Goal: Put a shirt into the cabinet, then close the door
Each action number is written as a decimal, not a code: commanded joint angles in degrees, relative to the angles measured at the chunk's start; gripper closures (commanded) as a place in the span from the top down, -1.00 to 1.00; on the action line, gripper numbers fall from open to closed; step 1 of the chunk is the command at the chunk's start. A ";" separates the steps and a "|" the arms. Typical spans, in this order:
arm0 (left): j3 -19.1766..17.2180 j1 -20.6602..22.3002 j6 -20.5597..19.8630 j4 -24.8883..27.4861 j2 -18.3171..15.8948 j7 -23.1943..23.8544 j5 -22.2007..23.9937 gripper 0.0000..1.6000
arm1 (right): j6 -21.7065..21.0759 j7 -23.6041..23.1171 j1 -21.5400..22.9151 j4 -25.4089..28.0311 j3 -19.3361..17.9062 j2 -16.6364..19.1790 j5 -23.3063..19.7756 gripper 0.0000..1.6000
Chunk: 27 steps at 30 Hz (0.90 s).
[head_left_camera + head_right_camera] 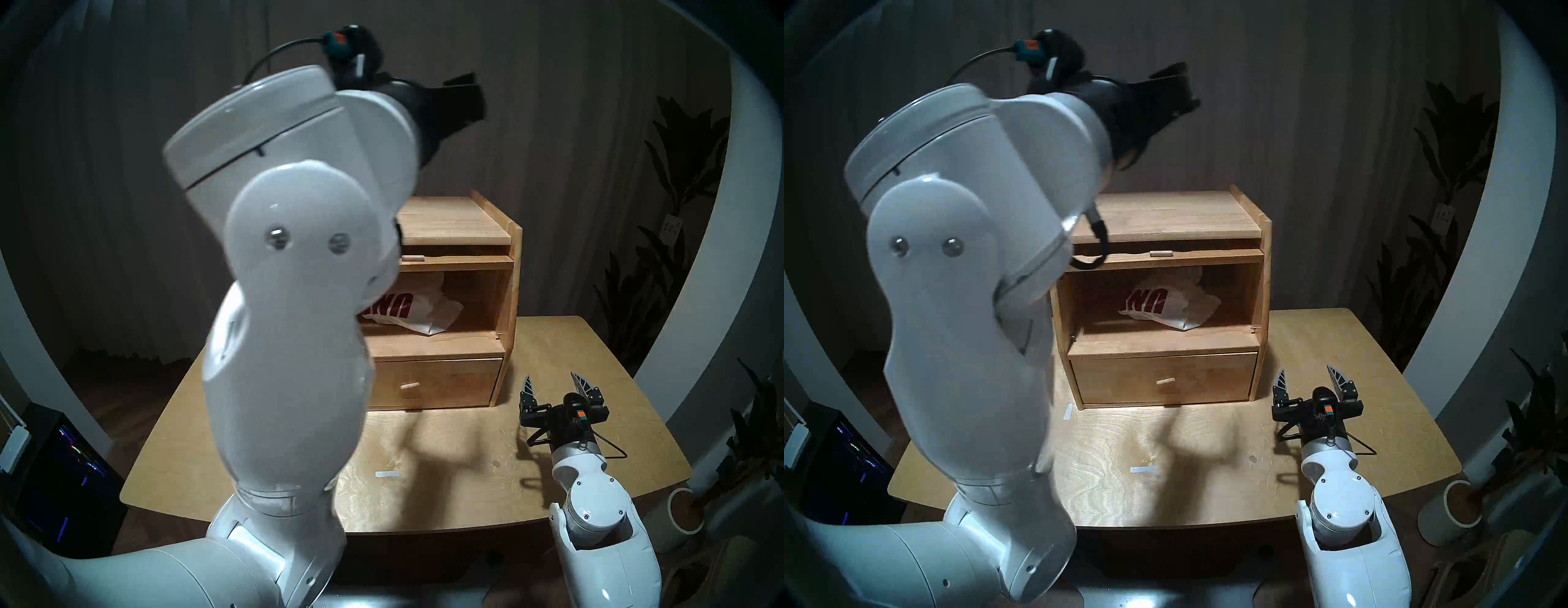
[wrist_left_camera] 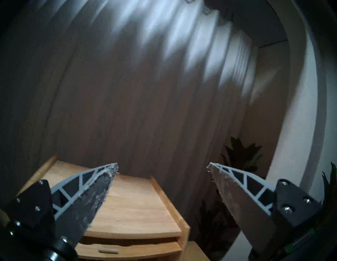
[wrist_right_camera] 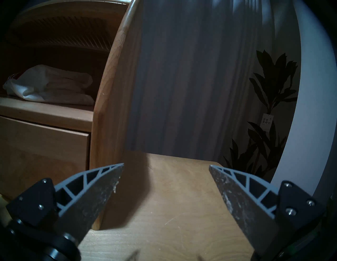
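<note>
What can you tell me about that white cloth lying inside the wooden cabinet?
It is the shirt, white fabric with large dark-red block letters, crumpled in a loose heap rather than folded. It lies on the floor of the cabinet in the open upper compartment, above the shut drawer, somewhat right of centre. One pale corner reaches toward the front edge. Nothing grips it, and only the compartment floor is seen touching it.
</note>
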<state>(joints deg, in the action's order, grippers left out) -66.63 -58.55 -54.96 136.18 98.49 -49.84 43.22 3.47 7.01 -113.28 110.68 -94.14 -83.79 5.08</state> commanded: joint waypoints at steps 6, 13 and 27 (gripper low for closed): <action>-13.81 -7.34 -0.04 3.82 -6.35 -3.08 -3.59 1.00 | 1.05 -1.44 4.42 8.98 3.87 3.34 5.92 1.00; -18.08 -10.67 -0.04 3.82 -7.66 -1.76 -3.94 1.00 | -1.48 -3.39 3.48 9.54 4.99 7.57 14.12 1.00; -24.55 -14.66 -0.04 3.82 -9.17 0.07 -3.41 1.00 | -5.97 -8.48 6.42 14.17 7.66 15.18 30.45 1.00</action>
<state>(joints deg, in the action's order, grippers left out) -89.45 -71.95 -54.96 139.29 90.20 -49.51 39.26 -1.57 0.08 -109.60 120.18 -87.81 -72.60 29.60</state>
